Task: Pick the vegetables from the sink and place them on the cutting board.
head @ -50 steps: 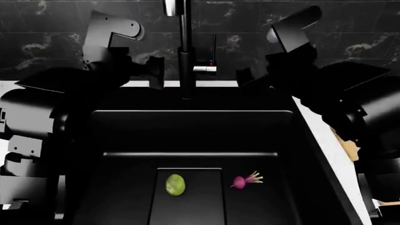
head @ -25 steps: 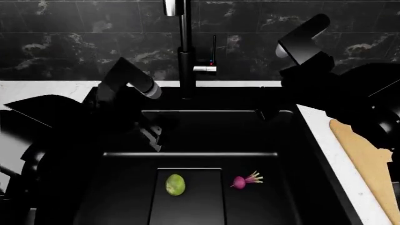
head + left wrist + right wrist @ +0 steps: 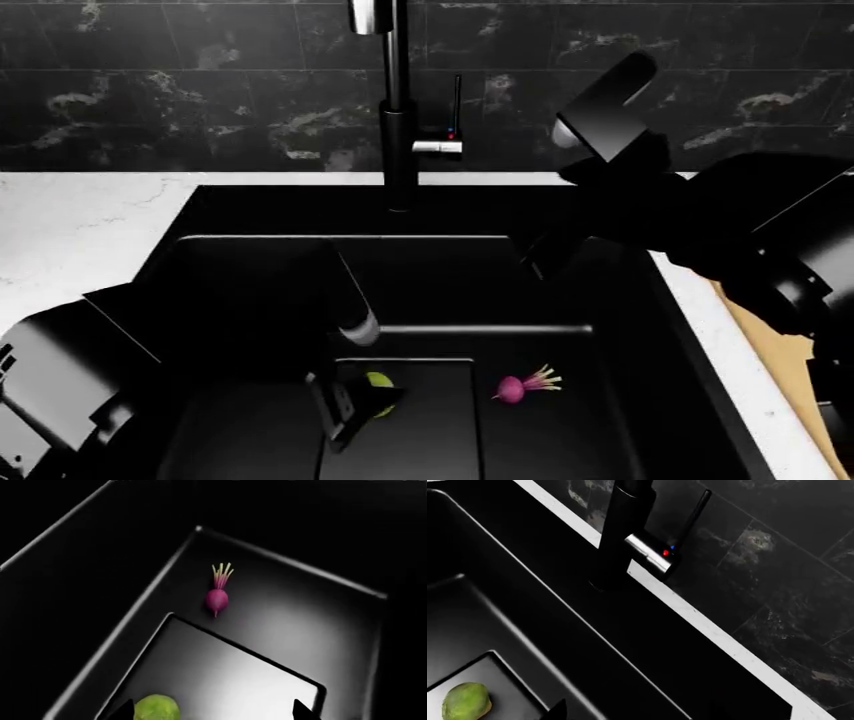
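Glossy black angular arms (image 3: 627, 110), pointed gripper (image 3: 210, 711) tips.

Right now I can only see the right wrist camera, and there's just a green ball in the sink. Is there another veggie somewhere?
Observer: Yes. A magenta radish lies on the sink floor beside the green ball, apart from it.
Operator: Is the other arm near them?
Observer: The left gripper hangs right over the green ball with its jaws open, not closed on it.
Operator: Where's the board they go on?
Observer: The cutting board lies on the white counter, on the robot's right of the sink.
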`<state>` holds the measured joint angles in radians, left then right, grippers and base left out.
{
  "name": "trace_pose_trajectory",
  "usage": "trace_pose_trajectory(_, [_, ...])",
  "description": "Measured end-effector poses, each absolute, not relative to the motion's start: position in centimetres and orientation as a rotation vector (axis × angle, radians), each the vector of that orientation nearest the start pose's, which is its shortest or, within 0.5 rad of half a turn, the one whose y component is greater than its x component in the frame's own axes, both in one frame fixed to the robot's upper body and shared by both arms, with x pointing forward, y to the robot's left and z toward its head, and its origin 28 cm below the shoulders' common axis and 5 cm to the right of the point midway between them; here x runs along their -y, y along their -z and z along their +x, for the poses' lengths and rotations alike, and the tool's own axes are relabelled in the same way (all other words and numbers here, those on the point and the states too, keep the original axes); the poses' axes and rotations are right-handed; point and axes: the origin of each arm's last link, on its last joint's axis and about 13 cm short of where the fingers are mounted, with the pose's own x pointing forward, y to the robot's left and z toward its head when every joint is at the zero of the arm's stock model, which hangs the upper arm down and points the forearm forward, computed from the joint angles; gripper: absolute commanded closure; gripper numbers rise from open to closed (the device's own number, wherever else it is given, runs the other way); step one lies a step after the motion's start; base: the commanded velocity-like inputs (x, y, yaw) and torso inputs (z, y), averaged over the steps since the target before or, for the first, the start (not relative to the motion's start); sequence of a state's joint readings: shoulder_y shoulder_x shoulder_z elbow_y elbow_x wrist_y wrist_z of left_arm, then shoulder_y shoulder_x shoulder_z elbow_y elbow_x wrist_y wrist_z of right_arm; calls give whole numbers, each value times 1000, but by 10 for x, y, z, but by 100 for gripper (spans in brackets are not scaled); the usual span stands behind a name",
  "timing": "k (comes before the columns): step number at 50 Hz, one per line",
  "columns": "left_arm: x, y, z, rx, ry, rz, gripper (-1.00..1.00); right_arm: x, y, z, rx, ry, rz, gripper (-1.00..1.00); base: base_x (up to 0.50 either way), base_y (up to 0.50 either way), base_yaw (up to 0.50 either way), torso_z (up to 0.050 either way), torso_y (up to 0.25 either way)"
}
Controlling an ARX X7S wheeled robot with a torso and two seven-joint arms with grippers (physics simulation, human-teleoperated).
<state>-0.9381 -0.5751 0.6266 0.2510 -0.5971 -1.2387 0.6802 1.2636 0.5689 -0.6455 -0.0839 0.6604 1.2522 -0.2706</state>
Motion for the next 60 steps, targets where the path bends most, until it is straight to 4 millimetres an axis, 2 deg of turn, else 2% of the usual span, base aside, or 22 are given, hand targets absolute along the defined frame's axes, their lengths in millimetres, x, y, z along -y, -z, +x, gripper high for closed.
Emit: trace_pose_trajectory(60, [-228,-96,358,-866,968,540,-100,144,-234,344,-381,-612,-444,-100,0,0,0,0,0])
